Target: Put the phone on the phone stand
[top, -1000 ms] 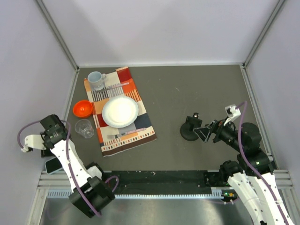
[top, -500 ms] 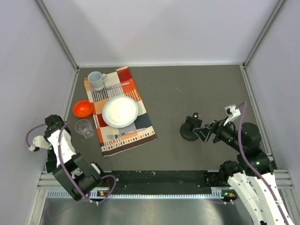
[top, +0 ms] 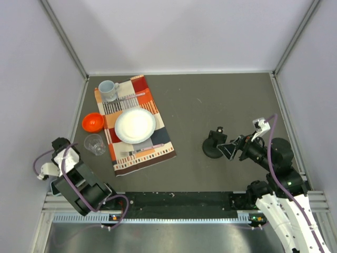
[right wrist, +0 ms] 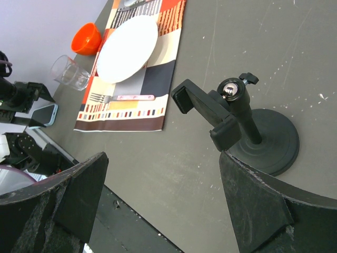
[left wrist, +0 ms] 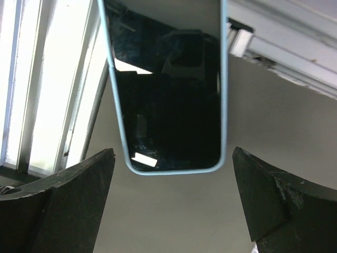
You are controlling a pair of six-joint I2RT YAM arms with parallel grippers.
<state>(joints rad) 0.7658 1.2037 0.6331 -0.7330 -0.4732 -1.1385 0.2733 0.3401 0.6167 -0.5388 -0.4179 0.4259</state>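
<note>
Phone (left wrist: 168, 89) lies flat, screen up, at the near left corner of the table (top: 210, 105). The left gripper (left wrist: 172, 176) hangs over its end, fingers spread wide. On the right, the right gripper (right wrist: 162, 163), also spread apart, faces the upright phone stand (right wrist: 247, 129).

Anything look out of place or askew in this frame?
The phone lies at the table's near-left edge, far from the phone stand. The striped placemat sits skewed to the table edges.
</note>
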